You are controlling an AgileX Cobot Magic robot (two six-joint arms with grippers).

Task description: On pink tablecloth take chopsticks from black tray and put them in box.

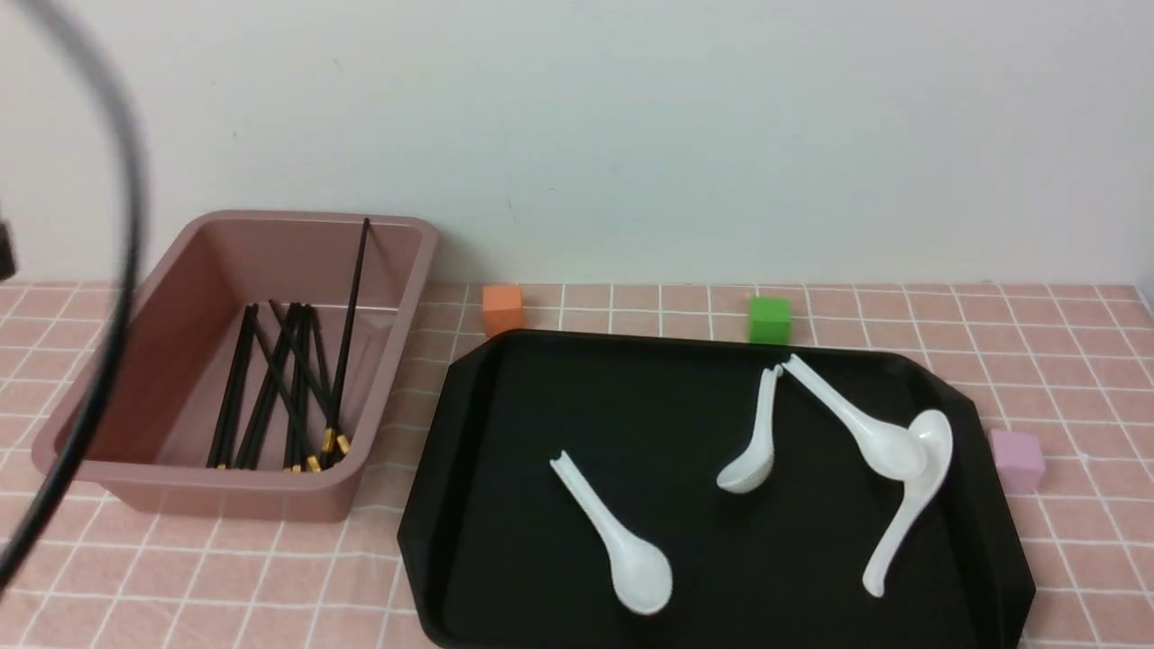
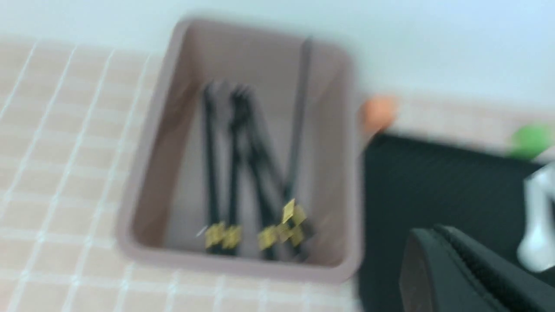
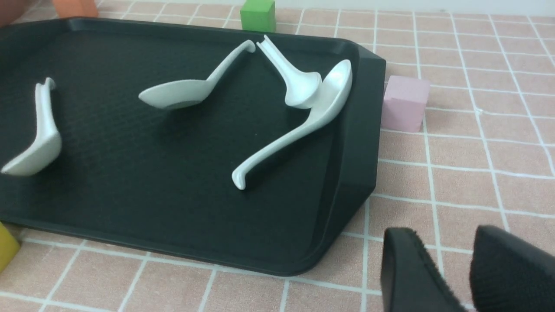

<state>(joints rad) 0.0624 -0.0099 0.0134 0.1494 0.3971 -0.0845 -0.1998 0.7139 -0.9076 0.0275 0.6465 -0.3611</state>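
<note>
On the left of the pink tablecloth (image 1: 225,577) the box (image 1: 225,494) is set, and the chopsticks (image 1: 287,397) are found inside it. Most of the black sticks are laid along its floor with the gold bands toward the near wall, while one stick is propped up against the far wall by the right corner. Just to the right of the box the black tray (image 1: 541,406) is placed, and four white soup spoons (image 1: 622,541) are spread over it; the two at the right are touching, bowl against bowl. An orange cube (image 1: 502,309) and a green cube (image 1: 769,319) are seen on the cloth just beyond the tray's far rim, a pink cube (image 1: 1017,460) just beside its right rim, and a yellow cube (image 3: 6,251) at its near rim. In the blurred left wrist view the left hand (image 2: 438,242) is shown over the tray's left side, near the box's near right corner, its fingers pressed together and empty. The right hand (image 3: 446,242) is held over the cloth off the tray's near right corner, fingers apart and empty. A blurred black cable (image 1: 117,297) is seen curving across the left of the front view.
</note>
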